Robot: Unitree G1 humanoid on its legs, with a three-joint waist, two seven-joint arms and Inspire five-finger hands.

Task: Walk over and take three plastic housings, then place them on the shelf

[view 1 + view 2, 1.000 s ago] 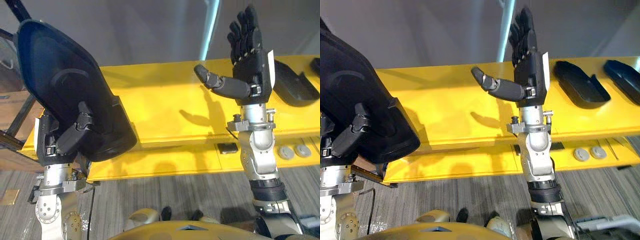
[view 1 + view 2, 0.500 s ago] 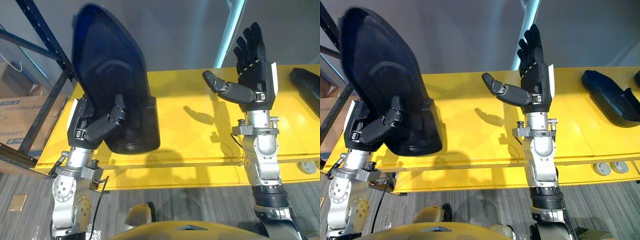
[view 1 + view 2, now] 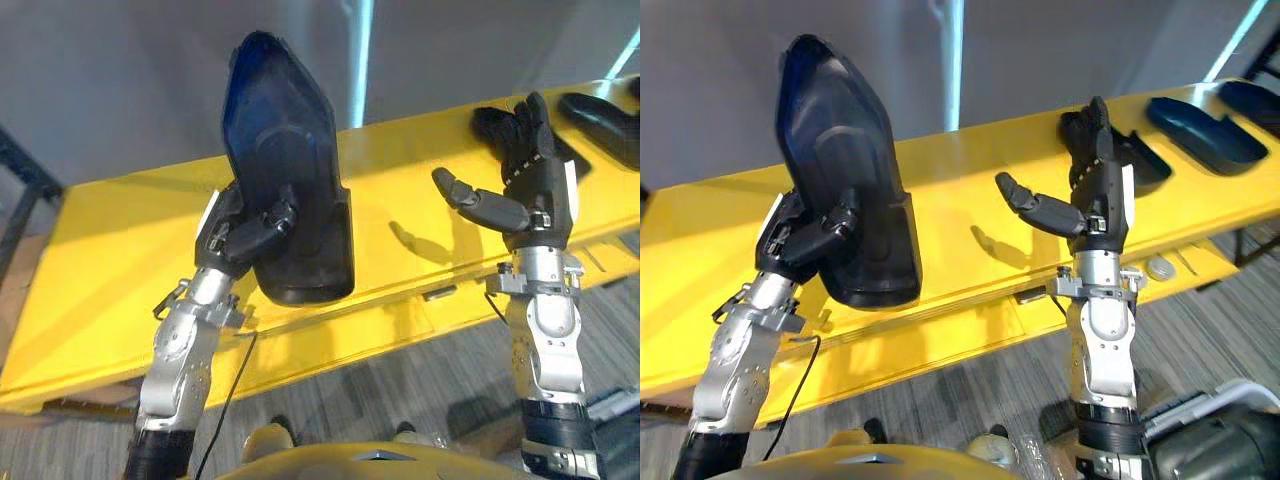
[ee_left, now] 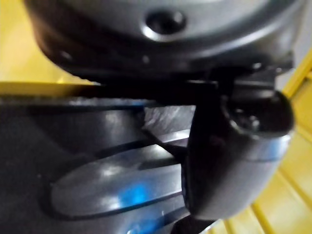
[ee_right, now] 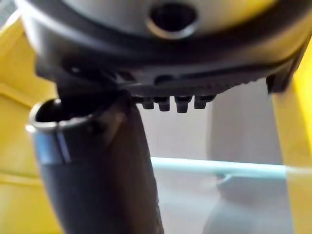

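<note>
A large black plastic housing (image 3: 285, 170) stands upright over the yellow shelf surface (image 3: 110, 260), its lower end just above that surface. My left hand (image 3: 245, 232) is shut on its lower part, with the thumb (image 4: 234, 156) pressed on the housing's inner face (image 4: 97, 187). My right hand (image 3: 528, 190) is held up over the shelf's right part, fingers straight and thumb (image 5: 97, 195) spread, with nothing in it. More black housings (image 3: 1200, 135) lie on the shelf at the far right, and one (image 3: 1140, 160) lies partly behind my right hand.
The yellow surface runs across the whole view, with a lower yellow ledge (image 3: 330, 340) along its front edge. Bare yellow room lies left of the held housing and between my two hands. A dark rack post (image 3: 15, 200) stands at the far left. Grey floor (image 3: 400, 390) is in front.
The camera has swung, so the whole scene has shifted. My left hand still holds the housing, which now stands more upright nearer the shelf's middle. My right hand stays raised and open.
</note>
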